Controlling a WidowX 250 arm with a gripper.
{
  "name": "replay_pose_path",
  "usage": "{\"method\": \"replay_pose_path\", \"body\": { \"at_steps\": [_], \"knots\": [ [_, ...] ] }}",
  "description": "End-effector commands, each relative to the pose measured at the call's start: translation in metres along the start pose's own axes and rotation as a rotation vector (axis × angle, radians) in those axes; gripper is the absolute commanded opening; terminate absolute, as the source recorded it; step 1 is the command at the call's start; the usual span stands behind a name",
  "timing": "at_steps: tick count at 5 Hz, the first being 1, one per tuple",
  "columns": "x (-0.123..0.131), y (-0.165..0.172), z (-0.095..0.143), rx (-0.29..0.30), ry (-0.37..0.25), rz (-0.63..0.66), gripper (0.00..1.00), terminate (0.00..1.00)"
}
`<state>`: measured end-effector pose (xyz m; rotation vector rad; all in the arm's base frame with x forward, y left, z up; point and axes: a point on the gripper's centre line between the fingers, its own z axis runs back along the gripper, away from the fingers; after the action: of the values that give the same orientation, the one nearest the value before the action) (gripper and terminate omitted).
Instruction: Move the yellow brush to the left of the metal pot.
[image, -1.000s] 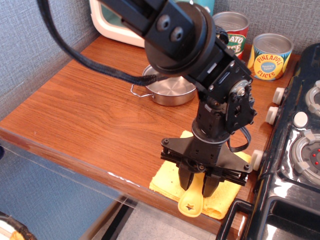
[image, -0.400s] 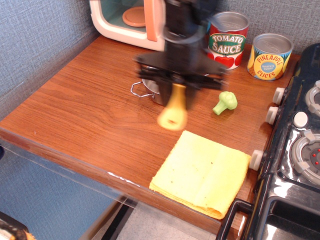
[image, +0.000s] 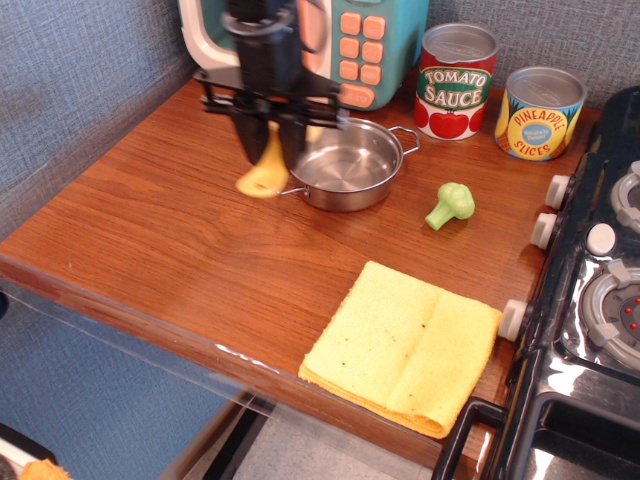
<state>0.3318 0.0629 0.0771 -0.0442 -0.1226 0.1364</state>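
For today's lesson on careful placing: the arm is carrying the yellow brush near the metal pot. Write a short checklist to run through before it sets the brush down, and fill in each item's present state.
1. Brush held: the pincer is shut on the yellow brush. Ok.
2. Brush on the correct side: it hangs at the left rim of the metal pot. Ok.
3. Landing spot free: the wooden table left of the pot shows bare wood. Ok.
4. Clearance from the pot's near loop handle: brush is blurred. Cannot tell.
5. Brush height above the table: cannot tell from this one view.
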Motion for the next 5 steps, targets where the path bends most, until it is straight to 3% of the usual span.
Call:
{"method": "replay_pose_path", "body": {
  "at_steps": [1, 3, 4, 5],
  "knots": [
    [0.051, 0.081, -0.006, 0.033, -0.042, -0.091, 0.00, 0.00],
    [0.064, 0.094, -0.022, 0.183, -0.024, -0.217, 0.00, 0.00],
    [0.063, 0.099, -0.030, 0.184, -0.008, -0.177, 0.00, 0.00],
    [0.061, 0.102, -0.031, 0.155, -0.006, -0.133, 1.00, 0.00]
  ]
}}
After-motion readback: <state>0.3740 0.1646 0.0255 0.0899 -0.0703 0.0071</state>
